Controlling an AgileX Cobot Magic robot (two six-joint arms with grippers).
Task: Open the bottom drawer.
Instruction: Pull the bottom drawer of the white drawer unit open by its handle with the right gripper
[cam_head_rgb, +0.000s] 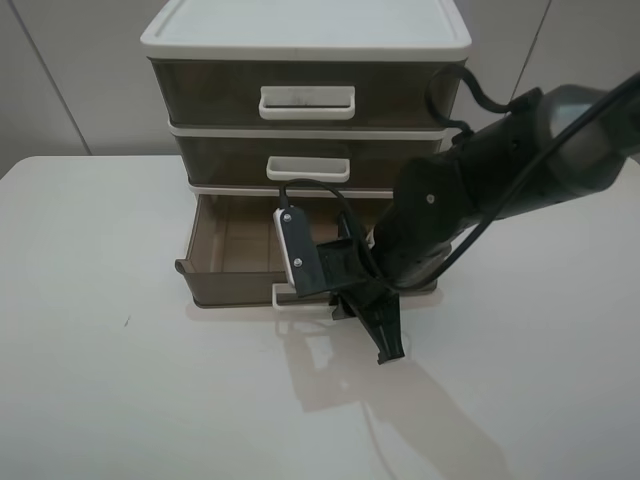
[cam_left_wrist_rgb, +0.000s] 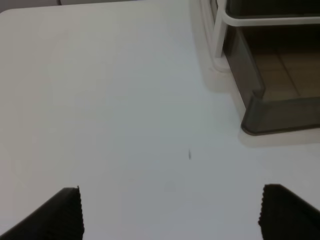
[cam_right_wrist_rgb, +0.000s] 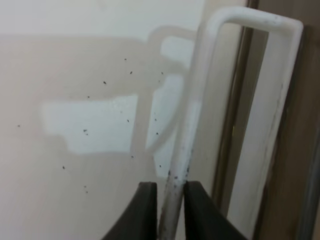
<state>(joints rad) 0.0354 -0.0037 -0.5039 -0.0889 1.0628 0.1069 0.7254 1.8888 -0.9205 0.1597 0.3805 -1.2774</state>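
- While the right hand (cam_head_rgb: 340, 300) clamps the white handle (cam_head_rgb: 300, 298), the high view shows the bottom drawer (cam_head_rgb: 230, 240) sticking well out of the lowest tier of the unit (cam_head_rgb: 300, 40), with its floor open to the camera. Both drawers above sit flush. I'd call the opening largely done. How much travel is left I can't tell, since the arm hides the drawer's right side.
- Over to the left wrist view: the left hand (cam_left_wrist_rgb: 172, 220) is spread wide with nothing between its fingers (cam_left_wrist_rgb: 65, 215). It hangs over the table (cam_left_wrist_rgb: 100, 100), and the drawer's front corner (cam_left_wrist_rgb: 280, 112) is ahead of it, clearly apart. This hand looks to have no part in the job.
- Now the right wrist view, and it's a tight shot: the right hand (cam_right_wrist_rgb: 170, 200) is pinched shut on the thin front bar of the handle (cam_right_wrist_rgb: 192, 115). The brown drawer front (cam_right_wrist_rgb: 295, 100) is just behind the loop. What's left, by my read, is any last bit of pull and then letting go.
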